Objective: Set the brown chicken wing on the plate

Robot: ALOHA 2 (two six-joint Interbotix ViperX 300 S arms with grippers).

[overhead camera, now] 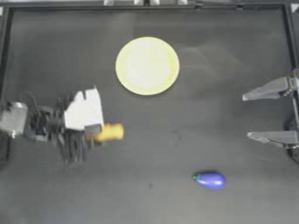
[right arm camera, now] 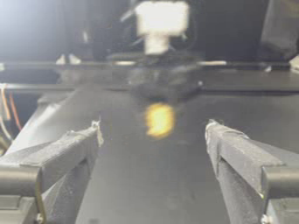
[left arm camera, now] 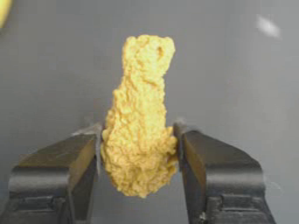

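Observation:
The brown chicken wing [overhead camera: 111, 132] is a lumpy yellow-orange piece at the table's left-centre. My left gripper [overhead camera: 95, 131] reaches in from the left and is shut on it. In the left wrist view both jaws press the thick lower end of the wing [left arm camera: 140, 131], and its narrow end sticks out beyond the left gripper [left arm camera: 138, 131]. The plate [overhead camera: 147, 65] is a pale yellow-green disc lying bare, up and to the right of the wing. My right gripper [overhead camera: 257, 114] stands open at the right edge. Its wrist view shows the wing [right arm camera: 159, 119] far off and blurred.
A glossy blue-purple egg-shaped object with a green tip [overhead camera: 210, 180] lies at the lower right, well away from the wing and the plate. A raised frame [overhead camera: 146, 8] runs along the far edge of the dark table.

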